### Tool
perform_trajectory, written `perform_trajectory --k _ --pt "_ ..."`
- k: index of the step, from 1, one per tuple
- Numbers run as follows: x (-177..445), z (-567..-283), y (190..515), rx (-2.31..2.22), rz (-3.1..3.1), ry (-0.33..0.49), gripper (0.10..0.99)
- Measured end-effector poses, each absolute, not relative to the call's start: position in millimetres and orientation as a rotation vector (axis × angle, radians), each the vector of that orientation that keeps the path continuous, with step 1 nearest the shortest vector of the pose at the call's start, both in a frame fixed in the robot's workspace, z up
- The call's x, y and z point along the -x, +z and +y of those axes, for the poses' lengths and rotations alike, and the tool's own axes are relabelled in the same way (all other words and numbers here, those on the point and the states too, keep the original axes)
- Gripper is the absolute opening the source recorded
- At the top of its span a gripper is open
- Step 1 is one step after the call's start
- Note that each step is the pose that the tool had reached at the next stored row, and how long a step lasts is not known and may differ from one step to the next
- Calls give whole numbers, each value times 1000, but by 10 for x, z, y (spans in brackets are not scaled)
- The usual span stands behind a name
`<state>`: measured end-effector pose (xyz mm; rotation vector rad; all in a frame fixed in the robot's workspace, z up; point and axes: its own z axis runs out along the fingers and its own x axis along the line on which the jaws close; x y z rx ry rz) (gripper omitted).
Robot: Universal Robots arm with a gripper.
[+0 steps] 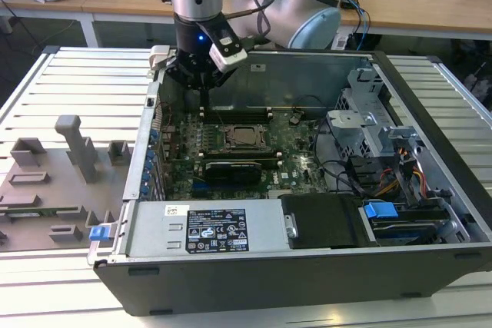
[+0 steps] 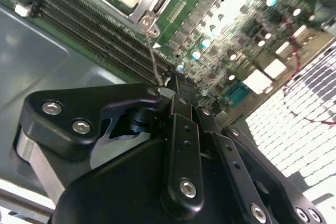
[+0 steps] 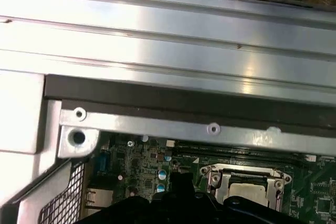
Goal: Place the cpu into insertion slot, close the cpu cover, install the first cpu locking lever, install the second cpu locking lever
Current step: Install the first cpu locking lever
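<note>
Fingers [image 2: 181,124] look clenched on the tip of a thin wire locking lever [image 2: 153,51] that springs from beside the cpu cover [image 2: 157,1]. That cover appears to lie flat over the cpu [image 1: 244,137], seated in the insertion slot [image 1: 228,138]. Doing this well, I'd judge, means a firm pinch that follows the lever's arc, with no sideways drag across the memory slots [image 2: 94,19]. The gripper [image 1: 204,107] hangs plumb from the wrist, just to the exterior view's left of the socket.

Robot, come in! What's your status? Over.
Gripper shut on thin wire locking lever. Cpu seated, cpu cover down over it. Memory slots close beside the lever, not blocking.
</note>
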<state>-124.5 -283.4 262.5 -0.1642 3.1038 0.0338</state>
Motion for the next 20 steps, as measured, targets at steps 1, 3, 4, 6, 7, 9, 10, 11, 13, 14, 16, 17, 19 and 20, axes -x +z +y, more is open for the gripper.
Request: perform_trajectory --k 1,3,4,6,7,9,10,11,13,14,16,17,19,20 --pt "1245 -2822 2621 164 3104 34 106" --pt "1226 -2820 2618 165 3104 34 106" --pt "1197 -2820 2616 164 3104 34 106" --pt "1157 -2820 2614 164 3104 34 106" --pt "1134 -2820 2613 164 3104 34 106" --pt "1086 -2820 2611 165 3104 34 106" --pt "1062 -2820 2610 164 3105 34 106" --pt "1039 -2820 2609 164 3105 34 106" --pt "988 -2821 2606 165 3106 34 106" --pt "961 -2820 2604 165 3106 34 106" --pt "872 -2821 2599 165 3108 34 106" --pt "847 -2820 2597 165 3108 35 106" --pt "791 -2820 2595 164 3110 35 106" --pt "771 -2820 2594 165 3110 35 106"
